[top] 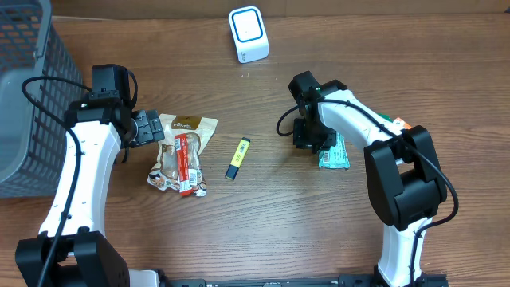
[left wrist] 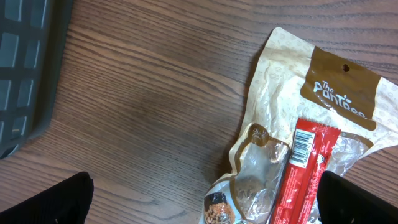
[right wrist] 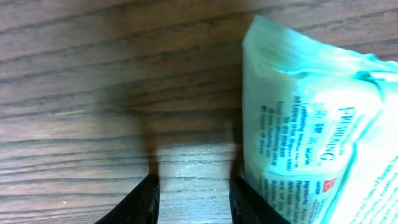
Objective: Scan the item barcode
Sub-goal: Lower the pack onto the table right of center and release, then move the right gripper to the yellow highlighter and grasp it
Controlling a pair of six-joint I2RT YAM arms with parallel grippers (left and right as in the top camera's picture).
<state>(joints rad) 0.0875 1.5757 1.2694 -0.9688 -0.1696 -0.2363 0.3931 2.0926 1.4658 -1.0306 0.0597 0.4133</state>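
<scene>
Plainly, the right gripper (right wrist: 194,186) stands partly open with only bare wood between its jaws. The teal packet (right wrist: 311,112) lies just outside them, toward 2 o'clock in the wrist view, so closing now would likely pinch nothing or shove it aside. The left gripper (top: 148,127), wide open and empty, hovers at 9 o'clock of the snack bag (top: 185,143). The scanner (top: 248,33) sits far off at 12 o'clock, and a crumpled grip could hide the barcode

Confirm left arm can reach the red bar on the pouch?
Probably yes. The left arm has its jaws wide open close by the red bar, which lies on top of the beige pouch with nothing covering it.
</scene>
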